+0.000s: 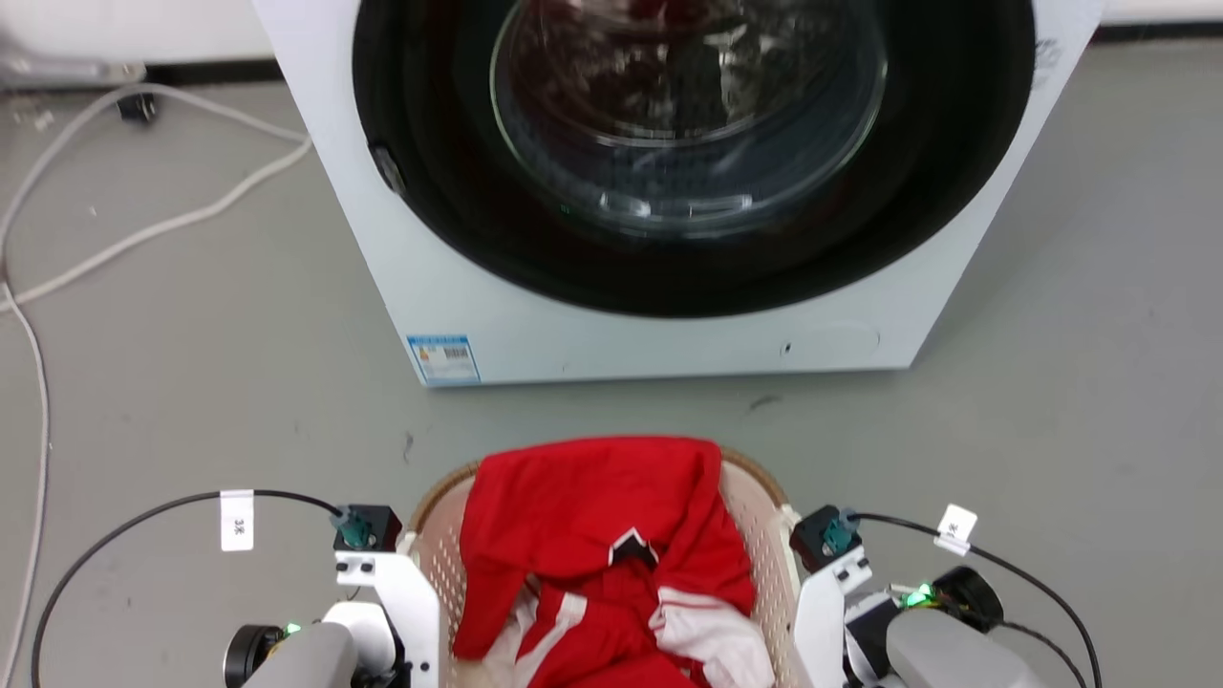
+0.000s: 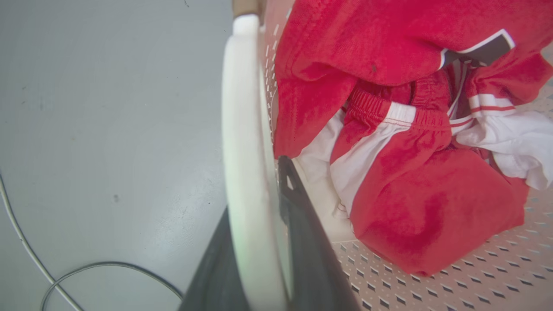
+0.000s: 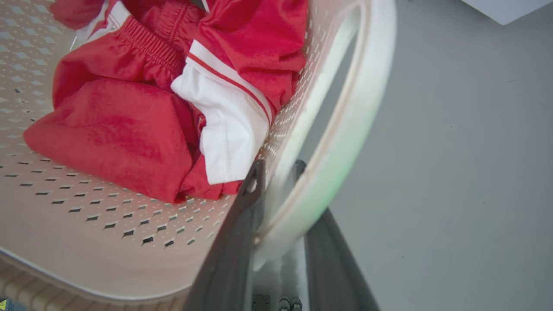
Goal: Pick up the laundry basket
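Note:
The laundry basket (image 1: 770, 541) is pale pink and perforated, with a brown woven rim, and sits at the bottom middle of the head view with red and white clothes (image 1: 592, 535) piled in it. My left arm (image 1: 382, 592) stands at its left side and my right arm (image 1: 822, 592) at its right side. In the left wrist view, my left gripper (image 2: 259, 242) is shut on the white left handle (image 2: 242, 129), one dark finger on each side. In the right wrist view, my right gripper (image 3: 283, 229) is likewise shut on the white right handle (image 3: 358, 108). The basket floor (image 3: 86, 216) shows under the clothes.
A white front-loading washer (image 1: 669, 325) with a dark round door stands close behind the basket. Pale cables (image 1: 143, 229) trail over the grey floor at the left, and a thin cable (image 2: 86, 268) lies on the floor beside the left handle.

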Robot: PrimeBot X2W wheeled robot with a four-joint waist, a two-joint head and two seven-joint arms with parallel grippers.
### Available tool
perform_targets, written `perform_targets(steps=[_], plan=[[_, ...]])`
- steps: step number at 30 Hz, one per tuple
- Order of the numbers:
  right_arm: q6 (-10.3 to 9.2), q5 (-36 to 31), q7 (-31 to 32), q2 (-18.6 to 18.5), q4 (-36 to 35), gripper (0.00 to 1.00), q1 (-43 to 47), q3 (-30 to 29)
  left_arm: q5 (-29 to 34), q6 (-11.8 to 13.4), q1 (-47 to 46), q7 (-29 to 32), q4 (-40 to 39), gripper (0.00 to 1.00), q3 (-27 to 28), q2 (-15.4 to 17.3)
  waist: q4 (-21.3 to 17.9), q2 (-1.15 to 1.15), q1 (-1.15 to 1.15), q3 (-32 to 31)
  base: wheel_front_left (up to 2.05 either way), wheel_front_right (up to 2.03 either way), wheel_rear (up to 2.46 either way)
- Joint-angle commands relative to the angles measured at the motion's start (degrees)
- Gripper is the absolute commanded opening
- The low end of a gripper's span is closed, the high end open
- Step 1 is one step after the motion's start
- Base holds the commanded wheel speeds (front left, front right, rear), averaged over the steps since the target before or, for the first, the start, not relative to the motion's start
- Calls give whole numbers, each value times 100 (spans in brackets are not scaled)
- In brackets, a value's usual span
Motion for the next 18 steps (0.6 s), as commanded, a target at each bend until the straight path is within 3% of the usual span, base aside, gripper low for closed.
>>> perform_targets(steps=[1,18], plan=[[-2,34,26,-129,-24,0,61,69,-40,-13,92,54,-32,0,-78,105,0,0,2,-378,0,0,0],[-3,838,223,-327,-18,0,-4,787,-1011,-17,195,485,-196,0,-1062,321,88,0,2,-855,0,0,0]])
